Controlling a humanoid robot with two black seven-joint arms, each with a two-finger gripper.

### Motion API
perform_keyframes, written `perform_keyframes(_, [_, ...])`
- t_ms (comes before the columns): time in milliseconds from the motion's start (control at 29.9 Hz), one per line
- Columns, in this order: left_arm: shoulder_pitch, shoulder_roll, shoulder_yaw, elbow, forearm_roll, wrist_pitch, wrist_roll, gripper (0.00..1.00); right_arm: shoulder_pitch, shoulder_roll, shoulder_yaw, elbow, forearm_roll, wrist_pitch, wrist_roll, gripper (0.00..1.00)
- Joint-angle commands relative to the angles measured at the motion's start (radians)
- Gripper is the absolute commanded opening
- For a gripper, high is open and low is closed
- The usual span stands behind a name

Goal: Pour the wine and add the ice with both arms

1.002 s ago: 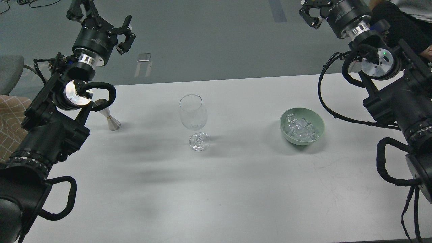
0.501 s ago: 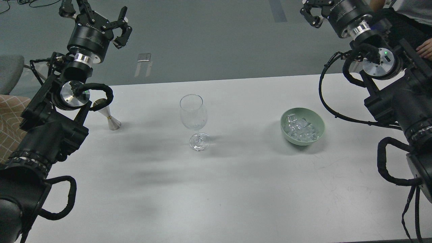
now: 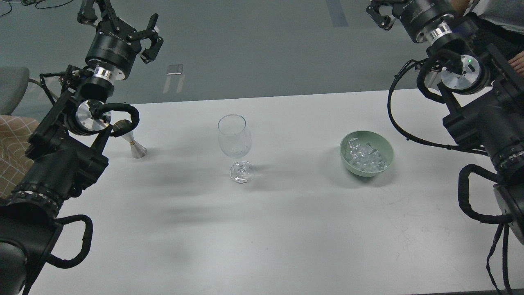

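The left gripper (image 3: pixel 118 18) hangs spread and empty, the metal jigger (image 3: pixel 130 141) below it. The right gripper (image 3: pixel 382 14) is cropped, but open and empty. Ice (image 3: pixel 364 157), slippery, lies below-left in its green bowl (image 3: pixel 387 149); grip 1 cube across flat faces.

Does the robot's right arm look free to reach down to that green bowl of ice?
Probably yes. The right gripper hangs high beyond the table's far edge, holding nothing, and the bowl of ice sits alone on bare table with its top uncovered. Nothing stands between them.
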Motion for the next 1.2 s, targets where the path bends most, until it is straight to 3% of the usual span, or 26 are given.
perform_keyframes(0, [0.003,0.002,-0.005,0.0,-0.001,-0.001,-0.002,0.98,0.0,0.001,0.002,0.002,0.0,0.002,0.004,1.0])
perform_keyframes(367, [0.049,0.029,-0.021,-0.065,-0.007,0.003,-0.011,0.98,-0.005,-0.003,0.046,0.002,0.005,0.0,0.006,1.0])
perform_keyframes(668, [0.207,0.095,-0.02,-0.26,-0.043,0.012,-0.013,0.98,-0.017,-0.017,0.051,0.002,0.005,0.002,0.006,1.0])
perform_keyframes(835, [0.357,0.172,-0.023,-0.458,-0.043,0.02,-0.014,0.98,-0.02,-0.023,0.051,0.002,0.005,0.002,0.006,1.0])
perform_keyframes(1169, [0.624,0.333,-0.112,-0.684,-0.018,0.048,-0.034,0.98,-0.031,-0.022,0.051,0.005,0.005,0.008,0.006,1.0])
